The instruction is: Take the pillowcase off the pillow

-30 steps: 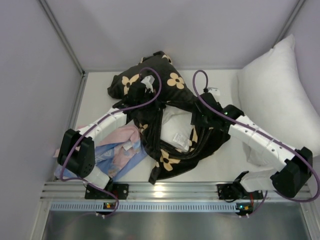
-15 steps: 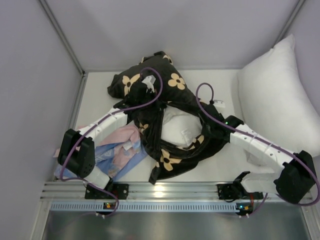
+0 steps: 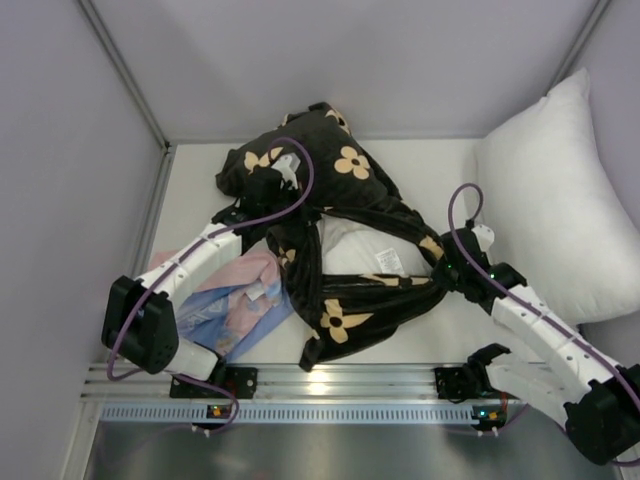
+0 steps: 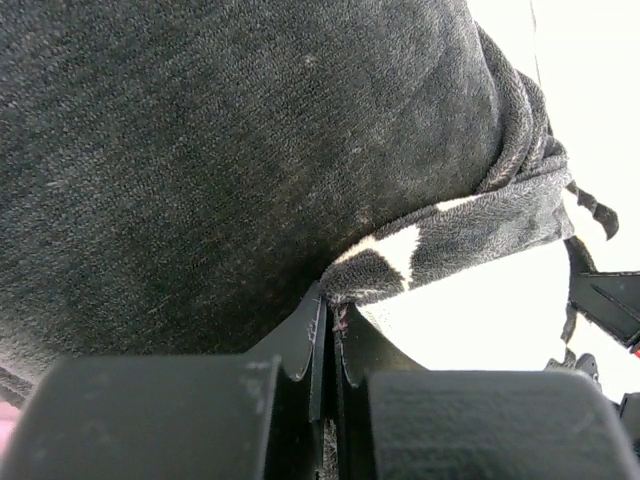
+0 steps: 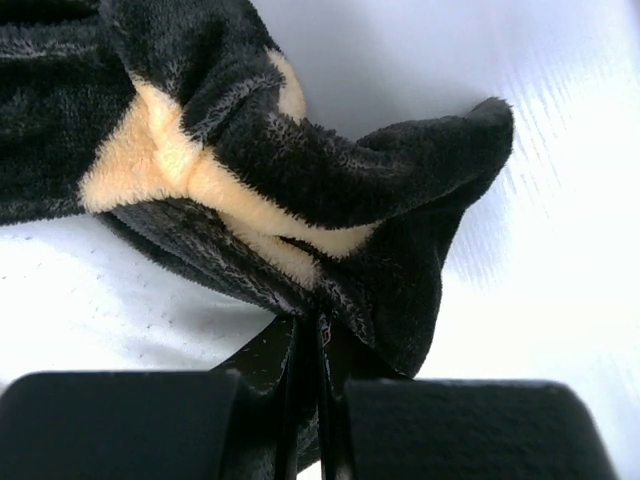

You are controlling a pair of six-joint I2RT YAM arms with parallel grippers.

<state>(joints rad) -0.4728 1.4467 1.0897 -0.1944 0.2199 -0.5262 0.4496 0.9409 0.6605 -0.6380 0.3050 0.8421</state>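
Plush fabric: pillowcase [image 3: 335,195] judged soft, limp, light; bunches under pull.
Location: mid-counter [image 3: 190,195], wrapped round the pillow [image 3: 360,252], which shows at the opening.
Hold points: opening hem, opposite sides.
Left gripper [image 4: 325,305]: fingers pinching hem.
Right gripper [image 5: 318,328]: fingers pinching a corner fold.
Count: one pillowcase, one pillow inside, one spare pillow [image 3: 560,190], one pink cloth [image 3: 250,278], one light-blue cloth [image 3: 215,322].

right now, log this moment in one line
left gripper: shut on pillowcase | right gripper: shut on pillowcase edge | pillow: partly exposed, mostly inside pillowcase | stage: pillowcase not yet off
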